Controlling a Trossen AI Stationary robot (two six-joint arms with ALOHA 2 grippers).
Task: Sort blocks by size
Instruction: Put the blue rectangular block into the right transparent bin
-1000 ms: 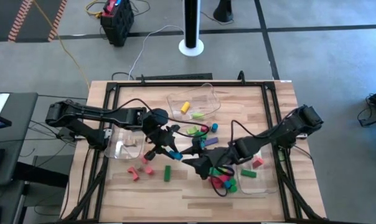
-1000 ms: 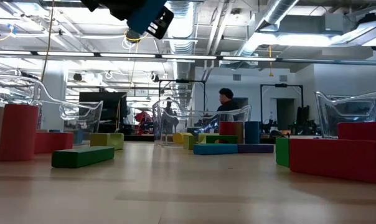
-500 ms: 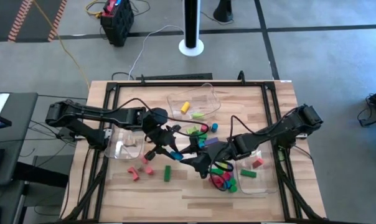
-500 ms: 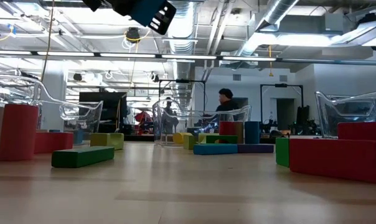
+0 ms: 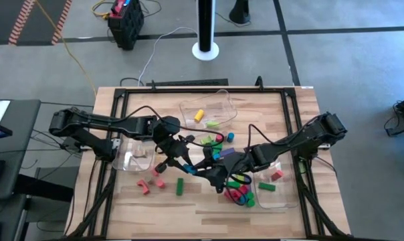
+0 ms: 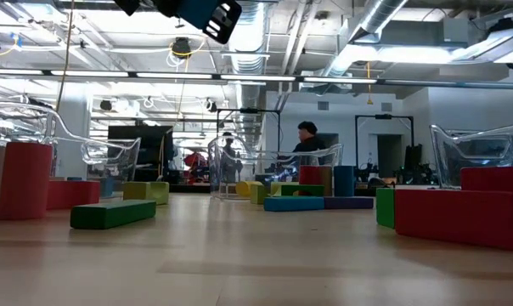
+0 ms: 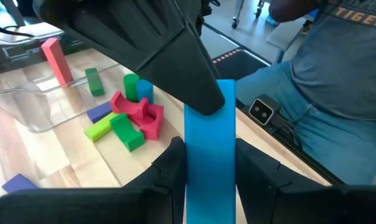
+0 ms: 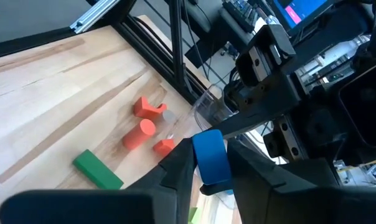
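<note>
I see the blue bar [image 7: 210, 155] pinched between both grippers — left gripper [image 5: 186, 164] and right gripper [image 5: 205, 171] (mid-table); a clear bin [image 5: 219, 104] holds yellow and green blocks [image 5: 207, 119].

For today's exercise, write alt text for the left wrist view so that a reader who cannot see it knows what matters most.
A blue block stands clamped between the left gripper's two dark fingers while the right gripper grips its far end from above, over a wooden table. Beyond lie red, green, blue and purple blocks beside a clear bin; a seated person is at the table's edge.
</note>
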